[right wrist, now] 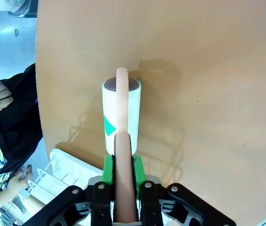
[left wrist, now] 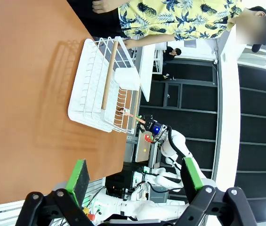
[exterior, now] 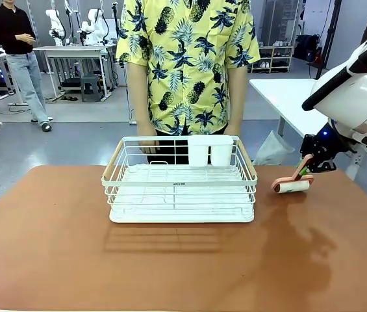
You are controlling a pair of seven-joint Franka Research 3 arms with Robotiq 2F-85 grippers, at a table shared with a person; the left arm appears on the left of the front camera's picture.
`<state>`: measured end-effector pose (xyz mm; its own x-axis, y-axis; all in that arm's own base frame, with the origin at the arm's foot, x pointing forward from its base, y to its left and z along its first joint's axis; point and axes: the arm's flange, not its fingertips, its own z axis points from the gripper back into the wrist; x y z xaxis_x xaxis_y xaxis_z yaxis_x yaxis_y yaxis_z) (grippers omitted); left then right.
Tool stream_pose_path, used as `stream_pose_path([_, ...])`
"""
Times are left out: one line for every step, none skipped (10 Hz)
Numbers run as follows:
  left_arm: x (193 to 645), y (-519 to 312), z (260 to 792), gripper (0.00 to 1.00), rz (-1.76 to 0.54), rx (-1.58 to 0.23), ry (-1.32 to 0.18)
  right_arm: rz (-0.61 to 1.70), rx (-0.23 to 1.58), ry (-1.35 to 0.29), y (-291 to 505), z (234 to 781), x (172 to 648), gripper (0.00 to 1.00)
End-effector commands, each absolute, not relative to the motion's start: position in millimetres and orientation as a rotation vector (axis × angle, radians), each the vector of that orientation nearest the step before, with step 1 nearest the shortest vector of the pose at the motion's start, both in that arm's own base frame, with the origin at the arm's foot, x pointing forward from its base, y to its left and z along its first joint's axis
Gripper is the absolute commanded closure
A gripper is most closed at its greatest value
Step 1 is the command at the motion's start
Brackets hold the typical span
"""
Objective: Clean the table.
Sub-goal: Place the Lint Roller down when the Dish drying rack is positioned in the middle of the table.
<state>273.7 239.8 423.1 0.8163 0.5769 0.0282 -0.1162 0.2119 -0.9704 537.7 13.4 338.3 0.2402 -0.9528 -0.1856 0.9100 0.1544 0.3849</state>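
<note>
**Lint roller pressed to the desk at the right of the frame**

The desk [exterior: 53, 247], a broad matte reddish-brown top, is spread across the whole lower half of the front view. At its middle a white wire dish rack [exterior: 180, 184] is seen, with two white cups [exterior: 209, 151] hung on its far side; a person in a yellow patterned shirt [exterior: 186, 62] is stood just behind it. To the right of the rack, near the desk's far right edge, a lint roller [exterior: 291, 186] is laid with its white drum on the surface. Its pinkish handle is pinched by the jaws of the right gripper [right wrist: 119, 181], the handle's long axis running straight out from the jaws to the drum. The bare desktop to be rolled is judged to lie mostly toward lower left. The left gripper [left wrist: 135, 179] is held with jaws spread, holding nothing, and is judged the farther one.
</note>
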Motion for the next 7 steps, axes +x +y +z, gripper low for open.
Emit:
stream_pose_path([270, 242, 423, 0.0, 0.482, -1.283, -0.436, -1.367, 0.47, -0.107, 21, 335, 520, 0.79])
stream_pose_path([270, 242, 423, 0.0, 0.482, -1.283, -0.436, -1.361, 0.457, -0.117, 22, 333, 514, 0.62])
stream_pose_path([270, 242, 423, 0.0, 0.482, -1.283, -0.436, -1.356, 0.457, -0.113, 25, 332, 507, 0.5])
stream_pose_path([270, 242, 423, 0.0, 0.482, -1.283, -0.436, -1.354, 0.446, -0.111, 27, 332, 501, 0.28])
stream_pose_path([270, 242, 423, 0.0, 0.482, -1.283, -0.436, -1.353, 0.425, -0.122, 30, 335, 490, 0.15])
stream_pose_path([270, 242, 423, 0.0, 0.482, -1.283, -0.436, -1.355, 0.409, -0.133, 32, 339, 481, 0.0])
stream_pose_path([270, 242, 423, 0.0, 0.482, -1.283, -0.436, -1.355, 0.389, -0.136, 34, 341, 473, 0.0])
